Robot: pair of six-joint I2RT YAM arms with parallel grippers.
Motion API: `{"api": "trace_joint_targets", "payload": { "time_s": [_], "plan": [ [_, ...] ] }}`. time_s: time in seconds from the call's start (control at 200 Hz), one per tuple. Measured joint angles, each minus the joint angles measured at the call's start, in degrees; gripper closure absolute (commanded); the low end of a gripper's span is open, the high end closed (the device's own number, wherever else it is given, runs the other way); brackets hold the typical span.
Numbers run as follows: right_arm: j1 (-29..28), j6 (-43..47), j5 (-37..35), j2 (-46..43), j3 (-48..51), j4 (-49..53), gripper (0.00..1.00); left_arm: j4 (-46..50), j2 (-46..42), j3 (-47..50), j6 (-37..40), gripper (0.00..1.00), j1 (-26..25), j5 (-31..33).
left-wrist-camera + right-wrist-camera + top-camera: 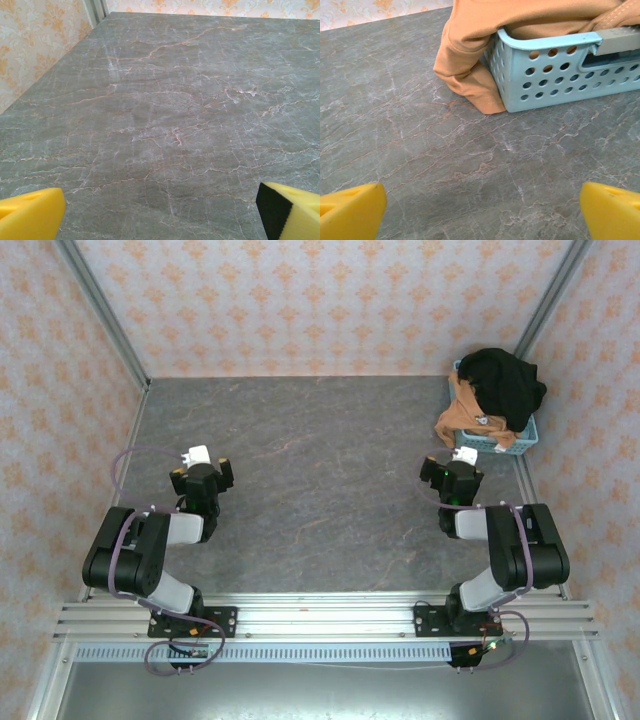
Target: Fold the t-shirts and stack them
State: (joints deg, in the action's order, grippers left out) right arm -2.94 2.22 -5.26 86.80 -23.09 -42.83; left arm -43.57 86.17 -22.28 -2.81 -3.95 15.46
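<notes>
- The task looks to be at its very start: both t-shirts sit in the light blue basket (555, 85), and none is spread on the table (330, 470).
- The right gripper (480, 210) is spread wide and holds nothing. It hovers low over the table, just short of the basket.
- The orange-tan shirt (470, 55) spills over the basket's corner straight ahead of the right gripper, its hanging fold touching the table.
- The black shirt (510, 380) is heaped on top, beyond the orange-tan one and farther from that gripper.
- The left gripper (160, 210) is also wide and empty, with only bare table ahead of it; the shirts are well apart from it, far off to its right.
- The next move probably calls for the right gripper to reach over the basket and pinch the black shirt on top, cloth only and clear of the rim, then draw it out without dragging the basket along.
</notes>
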Motion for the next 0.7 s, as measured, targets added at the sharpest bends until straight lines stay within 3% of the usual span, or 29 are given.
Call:
{"api": "trace_joint_targets", "payload": {
  "time_s": [0.165,0.275,0.325,0.38,0.42,0.455,0.53,0.701],
  "plan": [
    [-6.43,2.01,-7.54,-9.51,-5.29,10.32,0.01,9.73,-9.38,-4.31,2.99,0.0,-6.97,5.64],
    [-9.49,0.68,-11.65,-16.39,-18.16,21.05,0.01,15.28,-16.37,-12.24,2.84,0.0,-12.04,10.93],
    [-9.64,-2.8,-13.14,-16.9,-27.87,28.06,0.01,23.02,-16.87,-20.52,-2.01,0.0,-12.57,13.9],
    [-8.63,-9.25,-14.08,-15.87,-41.48,39.06,0.01,39.28,-15.45,-34.58,-11.3,0.0,-11.67,16.33],
    [-7.5,-13.22,-14.08,-14.64,-49.0,44.59,0.01,46.14,-13.7,-43.25,-16.85,0.0,-10.69,16.79],
    [-5.84,-16.13,-13.38,-13.49,-54.75,48.7,0.01,52.06,-11.8,-51.63,-21.68,0.0,-8.87,15.8],
    [-2.23,-21.53,-12.83,-10.93,-62.82,55.98,0.0,58.84,-9.6,-60.28,-28.57,0.03,-5.44,10.73],
    [4.85,-28.26,-9.9,1.18,-74.2,68.39,0.01,62.58,-4.02,-63.06,-35.34,0.04,-5.99,-5.44]
  ]
}}
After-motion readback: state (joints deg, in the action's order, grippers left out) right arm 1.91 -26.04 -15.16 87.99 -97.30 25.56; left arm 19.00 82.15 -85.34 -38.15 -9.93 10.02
